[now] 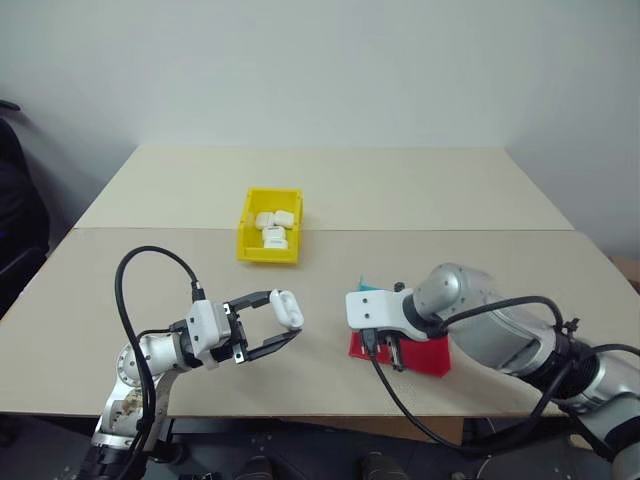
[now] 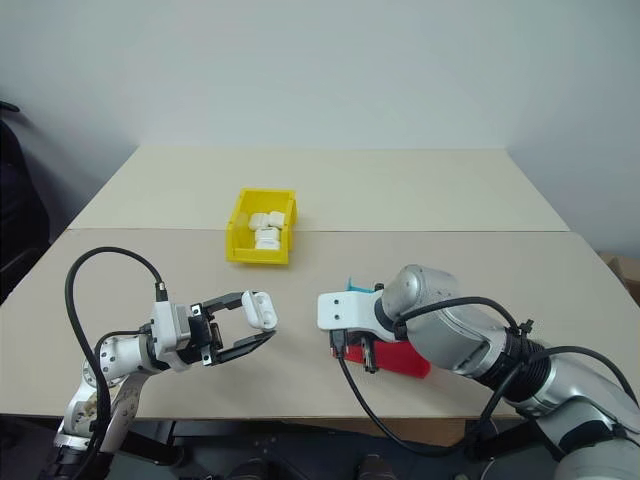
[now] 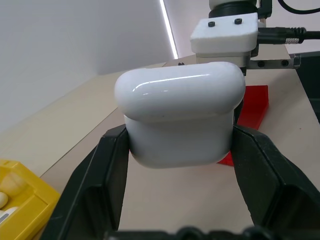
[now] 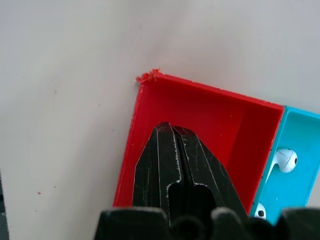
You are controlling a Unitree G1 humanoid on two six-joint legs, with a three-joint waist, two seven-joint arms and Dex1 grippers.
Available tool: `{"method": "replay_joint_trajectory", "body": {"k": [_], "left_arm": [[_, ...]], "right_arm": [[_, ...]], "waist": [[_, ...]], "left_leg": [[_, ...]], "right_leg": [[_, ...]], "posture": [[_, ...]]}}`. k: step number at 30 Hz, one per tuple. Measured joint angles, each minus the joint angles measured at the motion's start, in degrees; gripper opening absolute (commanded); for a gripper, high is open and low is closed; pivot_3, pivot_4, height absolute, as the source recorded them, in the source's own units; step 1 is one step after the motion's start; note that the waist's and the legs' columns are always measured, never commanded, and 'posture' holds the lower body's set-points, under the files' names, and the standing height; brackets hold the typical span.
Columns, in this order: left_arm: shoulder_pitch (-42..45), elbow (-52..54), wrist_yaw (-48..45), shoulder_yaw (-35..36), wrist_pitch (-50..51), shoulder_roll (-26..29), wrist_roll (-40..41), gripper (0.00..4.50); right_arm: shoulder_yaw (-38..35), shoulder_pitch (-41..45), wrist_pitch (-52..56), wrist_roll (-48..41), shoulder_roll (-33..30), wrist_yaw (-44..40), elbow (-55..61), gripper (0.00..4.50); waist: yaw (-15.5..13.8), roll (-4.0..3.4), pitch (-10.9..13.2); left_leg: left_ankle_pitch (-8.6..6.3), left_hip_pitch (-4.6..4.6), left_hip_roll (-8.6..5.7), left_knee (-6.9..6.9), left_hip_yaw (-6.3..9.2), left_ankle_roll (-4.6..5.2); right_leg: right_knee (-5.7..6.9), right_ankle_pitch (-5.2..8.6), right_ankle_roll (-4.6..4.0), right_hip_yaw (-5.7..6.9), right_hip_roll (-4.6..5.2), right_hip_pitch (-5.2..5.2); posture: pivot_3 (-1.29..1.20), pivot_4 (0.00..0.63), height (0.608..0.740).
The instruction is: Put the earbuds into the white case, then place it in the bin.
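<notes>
- The left gripper (image 1: 283, 325) clamped the white case (image 1: 286, 308) between its two black fingers (image 3: 100, 170), lid open, lifted clear of the table (image 1: 90, 300).
- The right gripper (image 4: 172, 131) had its fingers pressed together, tips pointing down into the red compartment (image 4: 210, 117) of the tray (image 1: 428, 354); whether anything was pinched between them could not be told.
- From the right gripper's tips, one earbud (image 4: 285, 160) lay at about 3 o'clock in the neighbouring blue compartment (image 4: 300, 140), just across the dividing wall, with part of a second white piece (image 4: 260, 213) near it at the frame's lower edge.
- Seen from the head, the held case sat at roughly 9 o'clock from the right gripper, near it but apart, with bare tabletop between them.
- The tray rested close to the table's near edge, partly hidden under the right wrist.
- The bin (image 1: 250, 240) stood at about 12 o'clock from the left gripper, well apart, with open surface between; several white cases (image 1: 275, 222) already lay inside it.
- A seam ran across the table under the bin, and a second beige tabletop continued beyond it.
- Beyond the bin the far tabletop was open up to a plain pale wall (image 1: 320, 70).
- A dark object (image 1: 15, 210) stood off the table's left side, at 9 o'clock.
</notes>
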State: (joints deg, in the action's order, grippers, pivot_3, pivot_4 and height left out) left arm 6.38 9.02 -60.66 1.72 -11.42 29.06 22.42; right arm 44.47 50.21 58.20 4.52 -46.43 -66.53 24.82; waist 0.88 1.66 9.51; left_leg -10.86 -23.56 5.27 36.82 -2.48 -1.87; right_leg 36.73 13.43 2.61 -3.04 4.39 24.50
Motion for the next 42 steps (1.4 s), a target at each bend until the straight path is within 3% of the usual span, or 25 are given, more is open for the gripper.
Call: {"method": "replay_joint_trajectory", "body": {"k": [9, 27, 39, 42], "left_arm": [[-0.23, 0.01, 0.28, -0.01, 0.03, 0.34, -0.04, 2.78], [0.2, -0.03, 0.46, -0.83, 0.1, 0.59, -0.25, 2.78], [0.14, 0.01, 0.71, -0.96, 0.43, 0.67, -0.29, 2.78], [0.04, 0.03, 1.18, -0.96, 0.47, 0.67, -0.3, 2.78]], "right_arm": [[1.22, -0.04, -0.13, 1.53, 0.14, 0.59, -1.86, 0.04], [1.24, -3.45, -1.81, 4.08, -6.04, 0.28, -1.14, 0.04], [-7.21, -4.24, -1.17, 0.88, -6.21, -1.32, 4.55, 0.04], [-7.32, -4.22, 0.49, 0.88, -5.08, -0.33, 5.12, 0.67]], "waist": [[0.0, 0.0, 0.0], [-0.04, 0.0, 0.0], [0.08, 0.0, 0.0], [-0.03, 0.0, 0.0]], "left_leg": [[0.0, -0.04, 0.0, -0.01, 0.0, 0.0], [0.0, -0.09, 0.0, -0.02, -0.01, 0.0], [0.0, -0.15, 0.0, -0.02, 0.0, 0.0], [0.0, -0.18, 0.0, -0.02, -0.01, 0.0]], "right_leg": [[0.0, 0.01, 0.0, 0.0, 0.0, 0.04], [-0.04, 0.03, 0.02, 0.0, 0.01, 0.08], [-0.03, 0.03, 0.03, 0.0, 0.0, 0.14], [-0.05, 0.03, 0.02, 0.0, 0.01, 0.15]], "posture": [[0.0, 0.15, 0.74], [0.0, 0.15, 0.74], [0.0, 0.15, 0.74], [0.0, 0.15, 0.74]]}}
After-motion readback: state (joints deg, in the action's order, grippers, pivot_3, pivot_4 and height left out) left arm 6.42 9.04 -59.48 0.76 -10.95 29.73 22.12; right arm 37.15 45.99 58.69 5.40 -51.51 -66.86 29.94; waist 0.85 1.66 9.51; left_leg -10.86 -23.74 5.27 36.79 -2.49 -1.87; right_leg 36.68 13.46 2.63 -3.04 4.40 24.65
